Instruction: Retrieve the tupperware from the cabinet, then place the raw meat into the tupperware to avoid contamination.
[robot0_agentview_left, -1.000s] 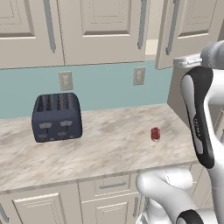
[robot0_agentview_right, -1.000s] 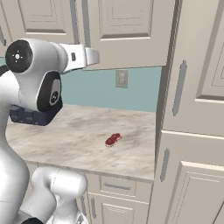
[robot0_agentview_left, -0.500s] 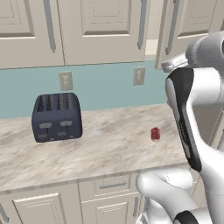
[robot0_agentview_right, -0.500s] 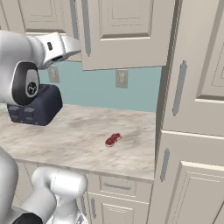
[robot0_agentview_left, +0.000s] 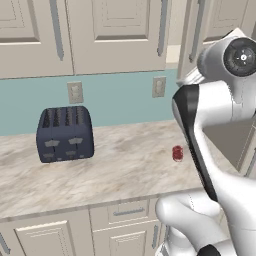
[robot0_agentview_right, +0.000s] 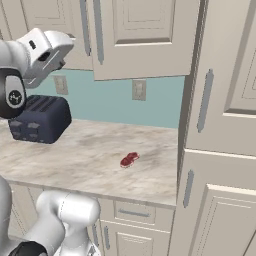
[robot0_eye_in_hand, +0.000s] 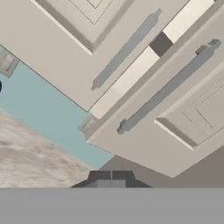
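Kitchen: cabinets (robot0_agentview_left: 117, 35), toaster (robot0_agentview_left: 65, 133), countertop (robot0_agentview_left: 120, 170).

I can't read any text, label, brand, number or sign anywhere in my camera views. The cabinet (robot0_eye_in_hand: 131, 48) doors ahead of the end effector (robot0_eye_in_hand: 111, 180) are plain beige panels, and the toaster (robot0_agentview_left: 65, 134) and the marbled surface (robot0_agentview_left: 115, 172) below it carry no lettering I can make out.
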